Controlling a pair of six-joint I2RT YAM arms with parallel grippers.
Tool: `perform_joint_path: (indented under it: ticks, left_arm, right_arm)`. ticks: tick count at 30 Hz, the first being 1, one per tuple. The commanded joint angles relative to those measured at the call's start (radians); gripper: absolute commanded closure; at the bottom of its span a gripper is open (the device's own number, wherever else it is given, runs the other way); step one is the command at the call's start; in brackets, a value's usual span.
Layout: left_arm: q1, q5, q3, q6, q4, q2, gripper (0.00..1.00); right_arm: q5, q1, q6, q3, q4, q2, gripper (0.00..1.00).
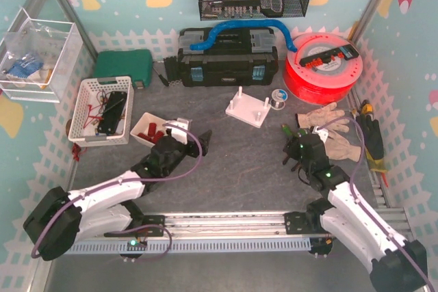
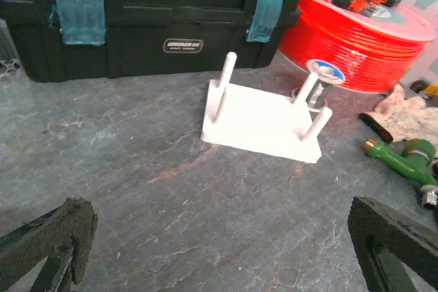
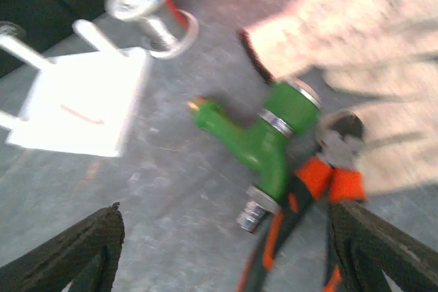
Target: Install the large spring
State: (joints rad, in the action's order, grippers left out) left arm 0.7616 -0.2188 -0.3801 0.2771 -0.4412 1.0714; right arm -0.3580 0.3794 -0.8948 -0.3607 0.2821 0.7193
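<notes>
Grippers apart above bare tabletop [image 1: 239,162], white peg base [image 1: 248,107] ahead

Open slate lies between the two arms and runs forward to the white peg base, which sits alone mid-tabletop with four upright pegs. Clutter keeps to the edges: one black toolbox [image 1: 228,59] and one red filament spool [image 1: 321,70] along the back, one small wire spool [image 1: 276,97] just beside the base, and two pale work gloves [image 1: 328,124] on the right. The left arm stretches low and forward, and the left gripper [image 2: 219,237] has its fingers spread wide around nothing. The right arm reaches forward, and the right gripper [image 3: 226,237] is likewise spread and empty above one green hose fitting [image 3: 274,141], which touches the orange-handled pliers [image 3: 321,169]. No view lets me pick out the large spring.
</notes>
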Motion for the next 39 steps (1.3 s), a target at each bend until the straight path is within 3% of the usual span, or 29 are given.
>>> perform_joint_path:
  ticks: [1,4,10,15,20,27,33,36,39]
  left_arm:
    - [0.005,-0.069,-0.086,0.097,0.142,-0.031,0.01]
    - [0.005,-0.078,-0.141,0.186,0.255,-0.086,0.01]
    - [-0.008,-0.142,-0.188,0.283,0.467,-0.225,0.01]
    - [-0.110,-0.122,-0.250,0.286,0.623,-0.226,0.01]
    - [-0.255,0.027,-0.272,0.255,0.647,-0.166,0.03]
    - [-0.388,0.068,-0.287,0.310,0.639,-0.074,0.10]
    - [-0.421,0.125,-0.374,0.510,0.725,-0.009,0.24]
    - [-0.434,0.099,-0.534,0.553,0.912,0.089,0.37]
    - [-0.445,0.092,-0.663,0.592,1.086,0.187,0.43]
  right_arm:
    - [0.148,-0.005,0.240,-0.079,-0.033,-0.074,0.14]
    - [0.218,-0.005,0.310,-0.119,-0.042,-0.071,0.02]
    - [0.330,-0.005,0.374,-0.134,-0.115,-0.042,0.01]
    - [0.389,-0.005,0.445,-0.091,-0.211,-0.035,0.02]
    - [0.465,-0.005,0.449,-0.086,-0.317,0.053,0.02]
    - [0.604,-0.005,0.511,-0.097,-0.416,0.194,0.04]
    - [0.526,-0.005,0.510,-0.114,-0.346,0.108,0.05]
    - [0.448,-0.005,0.469,-0.184,-0.180,0.068,0.06]
    - [0.426,-0.005,0.433,-0.255,-0.021,0.037,0.06]
